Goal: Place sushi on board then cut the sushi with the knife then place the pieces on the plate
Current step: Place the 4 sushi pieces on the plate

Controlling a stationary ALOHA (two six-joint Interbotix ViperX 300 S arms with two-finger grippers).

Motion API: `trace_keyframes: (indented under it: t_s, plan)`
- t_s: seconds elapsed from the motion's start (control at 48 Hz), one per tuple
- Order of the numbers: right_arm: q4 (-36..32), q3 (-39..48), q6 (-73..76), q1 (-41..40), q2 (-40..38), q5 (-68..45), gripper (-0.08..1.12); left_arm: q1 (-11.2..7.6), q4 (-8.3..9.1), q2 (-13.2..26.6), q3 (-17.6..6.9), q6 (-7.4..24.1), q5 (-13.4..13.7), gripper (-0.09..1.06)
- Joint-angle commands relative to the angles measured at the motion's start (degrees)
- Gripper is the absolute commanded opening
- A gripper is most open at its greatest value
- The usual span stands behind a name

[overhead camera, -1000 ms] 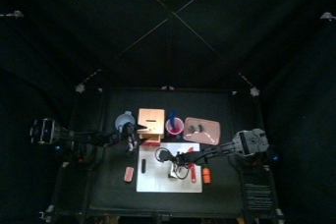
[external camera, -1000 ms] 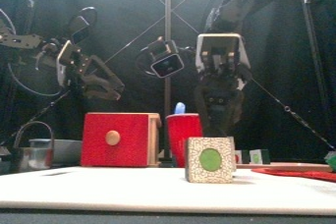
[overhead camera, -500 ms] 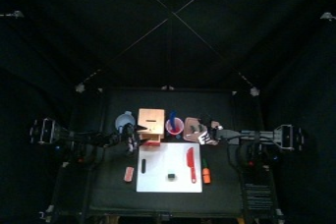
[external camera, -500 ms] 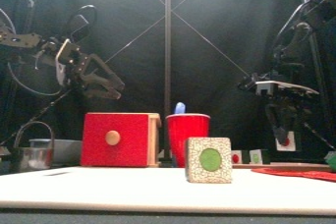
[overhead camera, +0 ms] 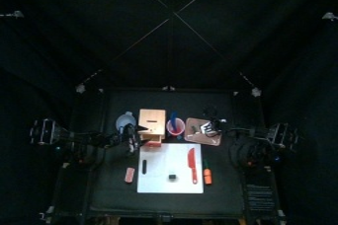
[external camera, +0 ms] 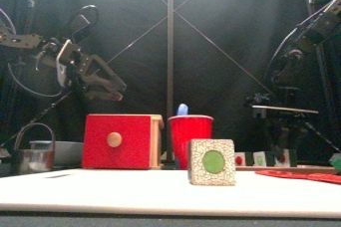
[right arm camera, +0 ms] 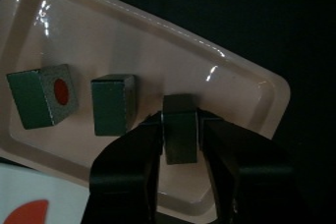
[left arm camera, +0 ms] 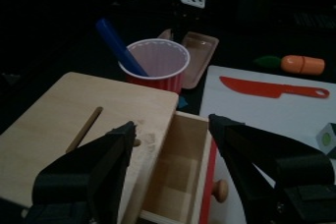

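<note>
Behind front sushi piece (external camera: 213,162): cup (external camera: 189,139), box (external camera: 123,141)

No readable text, label, brand or number on anything visible.

Light: dim overall, black curtains (overhead camera: 169,22) unlit. Brightest area: white cutting board (overhead camera: 158,185) at the front edge of the desk (overhead camera: 113,197), lit from above. Glare: white streaks on pink tray (right arm camera: 144,51). Blur: left tool (left arm camera: 171,135) soft, shadowed in its wrist view.
</note>
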Motion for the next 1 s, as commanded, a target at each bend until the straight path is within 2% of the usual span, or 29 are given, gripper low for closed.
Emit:
trace_keyframes:
  t_s: [0.021,0.167,0.292,0.354,0.458,0.542,0.667,0.708,0.854,1.0]
  plan:
    - [0.53,-1.32,0.44,0.09,-1.32,0.09,0.78,0.00,0.35,-0.44,-0.79,0.09,-0.26,0.94]
    - [1.67,-2.11,0.26,0.09,-3.34,2.64,0.80,-0.26,0.35,-0.35,-0.53,0.00,-0.26,0.94]
    - [3.34,-2.99,0.09,0.53,-8.53,5.89,0.80,-0.26,0.35,-0.44,-0.26,0.09,-0.18,0.94]
    - [4.92,-3.34,0.00,3.34,-11.78,6.50,0.80,-0.26,0.70,-0.44,0.09,0.09,-0.26,0.94]
    - [5.89,-5.36,-0.09,13.62,-14.15,3.16,0.80,-0.26,1.05,-0.44,0.09,0.09,-0.26,0.94]
    - [4.57,-8.17,-0.35,23.73,-11.51,-3.52,0.80,-0.09,1.05,-0.44,-0.26,0.09,-0.26,0.94]
    - [-4.83,-13.97,0.62,35.51,-3.34,-13.01,0.80,0.18,1.05,-0.44,-1.05,0.18,-0.26,0.94]
    - [-6.06,-16.61,0.18,38.23,0.26,-13.97,0.80,0.26,1.05,-0.35,-1.41,0.18,-0.26,0.94]
    - [-7.29,-24.08,-0.26,43.95,10.20,-13.80,0.83,0.35,1.14,-0.35,-2.11,0.18,-0.26,0.94]
    - [-9.93,-25.66,-0.26,45.70,13.62,-13.80,0.93,0.35,1.14,-0.44,-2.64,0.18,-0.26,0.94]
